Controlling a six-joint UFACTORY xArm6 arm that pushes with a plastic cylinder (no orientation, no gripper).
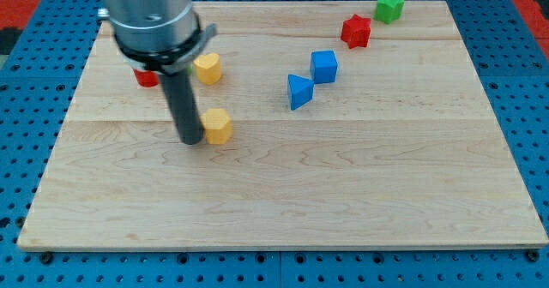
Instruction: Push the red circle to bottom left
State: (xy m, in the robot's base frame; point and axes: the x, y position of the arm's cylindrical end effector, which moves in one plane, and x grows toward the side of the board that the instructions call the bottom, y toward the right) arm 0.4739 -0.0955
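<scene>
Eight small blocks sit on the wooden board (283, 194) in the camera view, most of them in its upper half. My tip (190, 141) rests on the board just to the view's left of a yellow block (219, 126), touching it or nearly so; I cannot tell which. It carries no jaws and holds nothing, being a plain dark rod under a grey cylindrical body (150, 14) that fills the view's top left. The red circle (146, 77) lies up there too, mostly hidden behind that body and the rod, so only a red sliver shows and its round shape cannot be made out. A second yellow block (208, 68), heart-like in outline, stands just to the view's right of the rod, above the first. Near the centre, a blue cube (324, 66) and a blue triangle (299, 92) sit close together. Toward the view's top right, a red star (355, 31) and a green star (389, 7) lie near each other, the green one close to the board's upper edge.
</scene>
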